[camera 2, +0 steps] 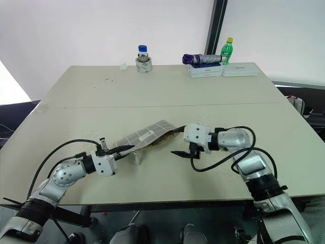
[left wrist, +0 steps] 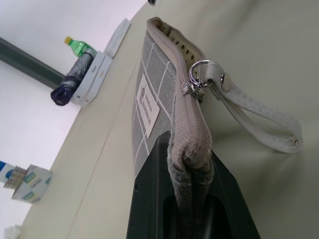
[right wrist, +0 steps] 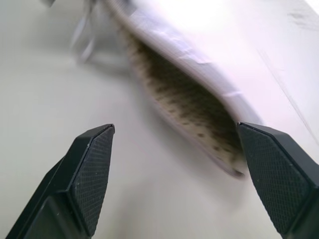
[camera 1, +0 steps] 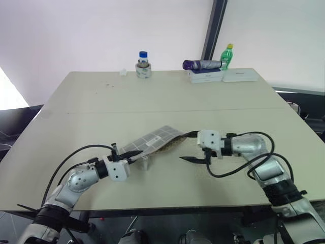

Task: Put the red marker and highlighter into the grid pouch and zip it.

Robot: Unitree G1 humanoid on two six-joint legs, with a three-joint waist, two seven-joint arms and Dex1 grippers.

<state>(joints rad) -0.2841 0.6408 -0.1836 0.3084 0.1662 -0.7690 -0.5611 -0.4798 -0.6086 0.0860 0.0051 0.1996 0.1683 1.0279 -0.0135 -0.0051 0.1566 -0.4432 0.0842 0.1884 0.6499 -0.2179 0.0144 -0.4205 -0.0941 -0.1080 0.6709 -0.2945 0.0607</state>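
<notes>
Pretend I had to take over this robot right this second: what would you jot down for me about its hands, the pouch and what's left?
Left gripper: shut on one end of the grid pouch, holding it up off the table.
Right gripper: open, holding nothing, just beside the pouch's open mouth.
Pouch: zipper pull with its white strap sits near the held end; the rest of the mouth gapes, dotted lining showing.
Red marker and highlighter: I can't spot either; whether they are inside the pouch can't be told.
Left: confirm both pens are in, then run the zipper shut.
</notes>
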